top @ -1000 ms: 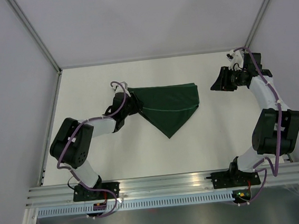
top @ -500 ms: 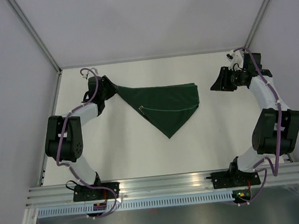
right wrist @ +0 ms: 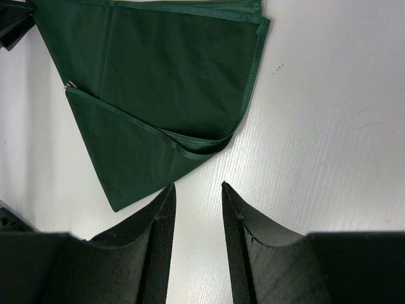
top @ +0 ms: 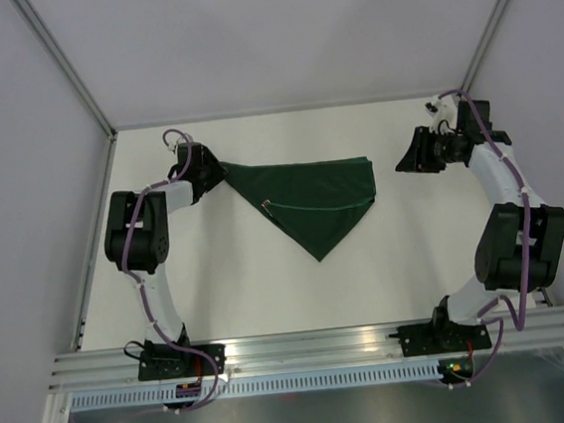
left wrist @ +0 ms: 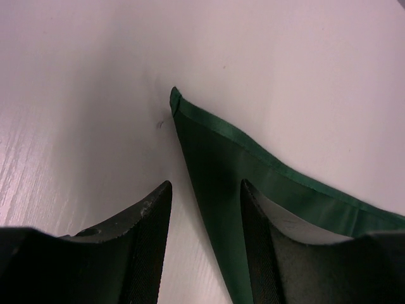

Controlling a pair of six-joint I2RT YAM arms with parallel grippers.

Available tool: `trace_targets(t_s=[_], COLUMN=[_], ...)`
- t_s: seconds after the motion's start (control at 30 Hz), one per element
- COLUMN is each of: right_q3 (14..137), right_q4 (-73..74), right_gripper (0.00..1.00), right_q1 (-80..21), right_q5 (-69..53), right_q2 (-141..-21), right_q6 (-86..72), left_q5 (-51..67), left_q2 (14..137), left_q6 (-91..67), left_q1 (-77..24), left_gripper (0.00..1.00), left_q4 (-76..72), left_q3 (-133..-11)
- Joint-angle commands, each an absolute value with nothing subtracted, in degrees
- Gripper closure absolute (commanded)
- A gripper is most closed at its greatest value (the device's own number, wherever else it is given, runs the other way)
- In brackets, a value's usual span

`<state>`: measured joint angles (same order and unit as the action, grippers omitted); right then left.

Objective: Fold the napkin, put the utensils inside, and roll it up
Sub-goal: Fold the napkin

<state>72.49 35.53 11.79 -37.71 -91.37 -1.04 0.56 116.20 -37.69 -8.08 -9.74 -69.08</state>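
Observation:
The dark green napkin (top: 320, 193) lies folded on the white table, a wide top edge tapering to a point toward me. It also shows in the right wrist view (right wrist: 171, 69), with a folded flap and the tips of a utensil poking out. My left gripper (top: 214, 171) is open at the napkin's far-left corner. In the left wrist view (left wrist: 205, 183) the napkin's narrow corner strip (left wrist: 215, 152) runs between the spread jaws, partly under the right finger. My right gripper (top: 404, 160) is open and empty, to the right of the napkin (right wrist: 197, 185). The fork's tines show at the left end of the napkin's fold.
Grey walls enclose the table on three sides, with the back edge (top: 282, 111) just behind the napkin. An aluminium rail (top: 315, 346) with both arm bases runs along the near edge. The left arm's tip shows in the right wrist view (right wrist: 12, 25).
My left gripper moved from over the napkin's left part out to the far left, and the napkin's left corner now stretches to a point there. The right arm has not moved.

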Motion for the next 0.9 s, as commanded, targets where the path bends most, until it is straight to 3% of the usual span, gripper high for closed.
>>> trace_targets(t_s=[0.0,0.27,0.47,0.77,0.87], right_q3=[72.42,72.33,72.33,72.33,72.25], right_q4=[34.37,34.28,34.19,34.01,34.01], right_gripper=[0.59,0.6,0.61,0.61,0.61], right_q1=[11.69,11.69,11.6,10.9,10.72], right_q5=[-38.94,-38.94,-38.76,-38.23,-37.71], right_q2=[-91.58,-92.11,-92.37,-92.72,-92.72], right_q6=[-0.53,-0.53,-0.53,-0.53,-0.44], left_q5=[1.32,0.26,0.26,6.14,10.27], left_q2=[118.39,120.23,120.76,118.48,115.93], left_q6=[-41.48,-42.28,-41.57,-37.44,-36.13], left_q1=[-7.73,-7.29,-6.42,-6.06,-6.06], left_gripper=[0.47,0.53,0.67,0.98,0.98], left_q4=[-9.49,-9.05,-8.61,-16.68,-23.62], left_q3=[-72.51,-73.83,-75.23,-72.87,-69.35])
